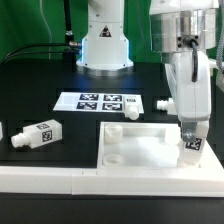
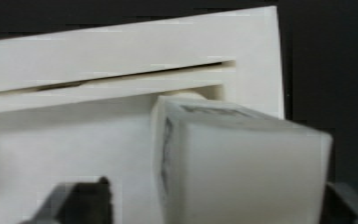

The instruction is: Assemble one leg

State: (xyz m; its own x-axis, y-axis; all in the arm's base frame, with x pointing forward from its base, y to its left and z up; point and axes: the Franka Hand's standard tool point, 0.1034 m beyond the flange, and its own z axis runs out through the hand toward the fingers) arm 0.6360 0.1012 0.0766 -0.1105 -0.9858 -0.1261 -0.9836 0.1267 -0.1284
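Note:
My gripper (image 1: 190, 128) is opening around a white leg (image 1: 191, 143), which is upright with its black-and-white tag facing the camera. The leg's lower end is at the white tabletop (image 1: 140, 150), near the corner on the exterior view's right. I cannot tell whether it touches. In the wrist view the leg (image 2: 238, 160) is between the dark fingers (image 2: 87, 205), nearer the right one, with the tabletop (image 2: 105, 60) behind it. My gripper (image 2: 229, 208) does not grip it on both sides. The peg is hidden.
A loose leg (image 1: 35, 133) lies on the black table at the exterior view's left, and another (image 1: 3, 131) lies at the edge. Two more legs (image 1: 134, 104) lie near the marker board (image 1: 98, 101). A long white border rail (image 1: 60, 180) runs along the front.

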